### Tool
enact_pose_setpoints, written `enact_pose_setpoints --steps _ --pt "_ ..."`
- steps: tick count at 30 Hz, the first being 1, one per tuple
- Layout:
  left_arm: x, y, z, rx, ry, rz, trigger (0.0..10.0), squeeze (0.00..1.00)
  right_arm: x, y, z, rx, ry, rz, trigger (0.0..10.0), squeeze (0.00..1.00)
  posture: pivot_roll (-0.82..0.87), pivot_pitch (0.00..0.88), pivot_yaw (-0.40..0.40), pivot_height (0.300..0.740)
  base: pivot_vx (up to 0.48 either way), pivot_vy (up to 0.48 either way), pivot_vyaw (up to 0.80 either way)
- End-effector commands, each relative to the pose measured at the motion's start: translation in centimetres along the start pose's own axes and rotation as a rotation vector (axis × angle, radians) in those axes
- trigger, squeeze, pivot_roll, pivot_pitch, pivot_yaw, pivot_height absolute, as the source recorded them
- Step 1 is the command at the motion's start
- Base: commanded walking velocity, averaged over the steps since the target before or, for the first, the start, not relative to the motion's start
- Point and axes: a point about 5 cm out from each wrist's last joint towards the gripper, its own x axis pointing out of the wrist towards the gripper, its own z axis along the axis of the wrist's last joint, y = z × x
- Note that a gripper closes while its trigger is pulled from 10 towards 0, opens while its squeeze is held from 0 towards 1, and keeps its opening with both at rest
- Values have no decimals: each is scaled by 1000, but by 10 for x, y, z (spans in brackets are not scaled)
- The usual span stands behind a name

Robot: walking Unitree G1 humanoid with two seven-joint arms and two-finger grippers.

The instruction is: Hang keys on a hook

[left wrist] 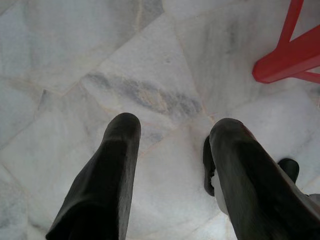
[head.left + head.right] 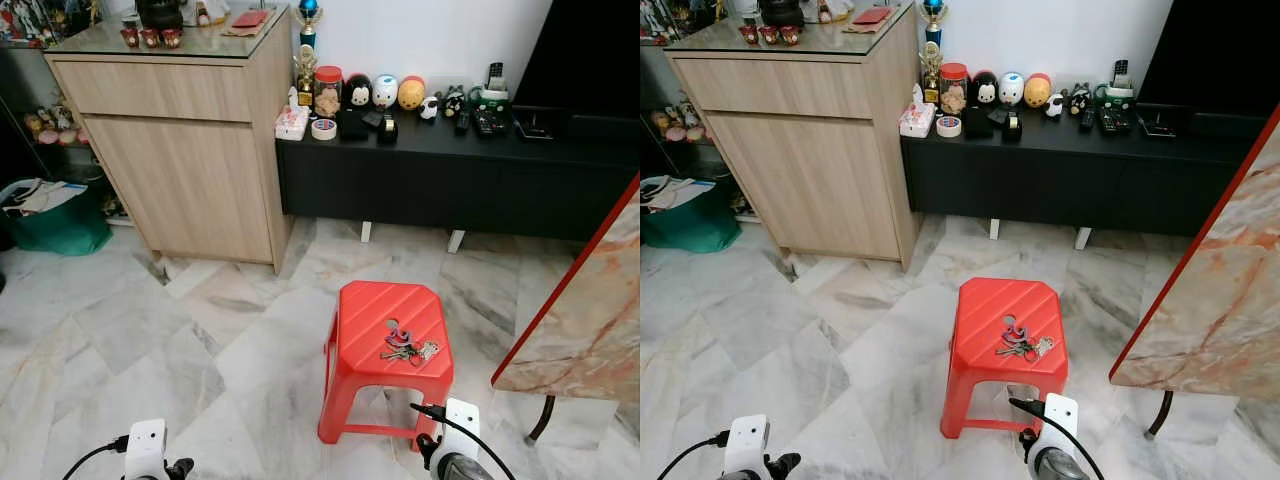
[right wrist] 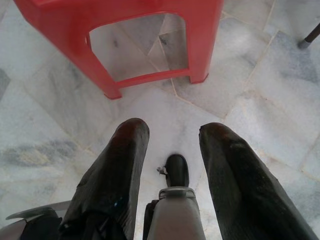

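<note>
Left eye view: keys (image 2: pixel 407 349) on red stool (image 2: pixel 372 312)

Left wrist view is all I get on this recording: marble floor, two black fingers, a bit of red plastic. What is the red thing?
Observer: A red stool standing on the floor before the robot.
Operator: Are the keys anywhere?
Observer: The keys lie on the stool's seat, toward its right side.
Operator: Is the other tool near them?
Observer: No, the right tool hangs open, low beside the stool's legs, holding nothing.
</note>
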Motion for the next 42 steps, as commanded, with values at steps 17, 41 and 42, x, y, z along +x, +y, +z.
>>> enact_pose_setpoints --steps 17,41,42 --pt "-2 -2 -18 -30 42 11 10000 0 -1 -16 -8 -18 9 -5 10000 0 86 0 -34 740 0 -137 0" --pt "-6 2 -32 -71 63 24 10000 0 -3 -23 -18 -24 17 16 10000 0 105 25 -52 740 0 0 0" --pt "-6 2 -32 -70 63 25 10000 0 -3 -23 -18 -24 16 19 10000 0 105 25 -52 740 0 0 0"
